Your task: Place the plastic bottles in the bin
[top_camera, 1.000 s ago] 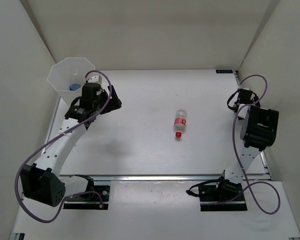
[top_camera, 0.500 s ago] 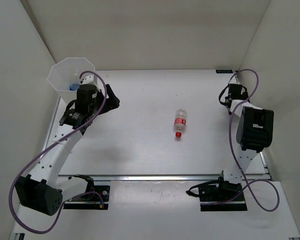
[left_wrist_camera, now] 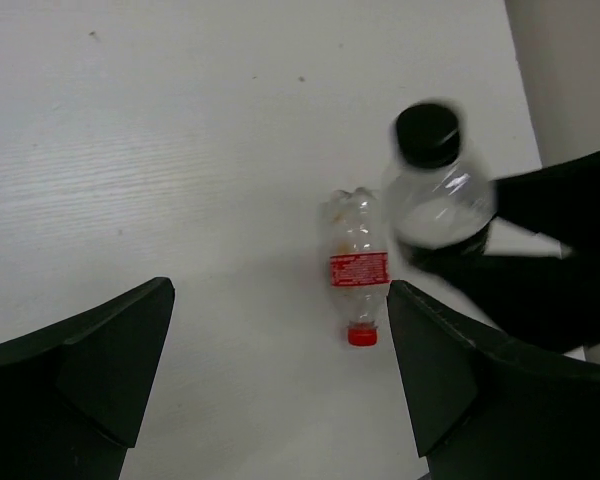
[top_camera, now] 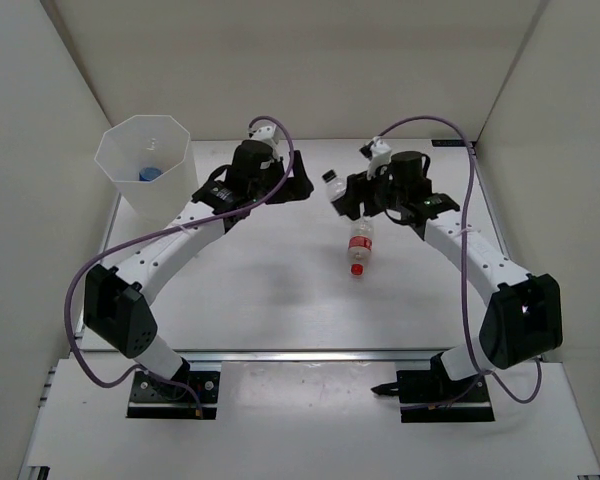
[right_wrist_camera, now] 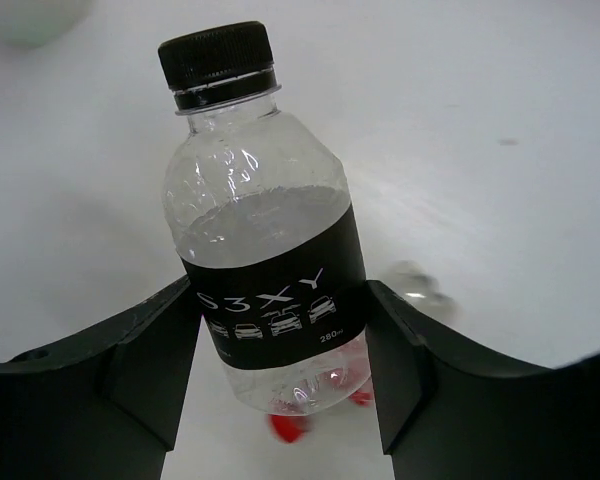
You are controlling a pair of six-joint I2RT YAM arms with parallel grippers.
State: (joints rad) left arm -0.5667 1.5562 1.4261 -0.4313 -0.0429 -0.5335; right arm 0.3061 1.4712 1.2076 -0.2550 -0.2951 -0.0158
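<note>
Seemingly a hand-over: right gripper point(right_wrist_camera: 280, 340) clamps the black-label bottle point(right_wrist_camera: 250, 200) aloft mid-table, left gripper point(left_wrist_camera: 280, 290) wide apart at its 9 o'clock (nothing held). Next: left grips it, carries to bin point(top_camera: 108, 172), 10 o'clock.

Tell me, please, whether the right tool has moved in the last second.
Yes. The right tool swung left from the far right to just beyond the red-capped bottle, which stayed put; it grips a black-capped bottle.

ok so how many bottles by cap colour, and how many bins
black-capped bottle: 1
red-capped bottle: 1
blue thing inside the bin, kind unclear: 1
bin: 1
total: 4
</note>
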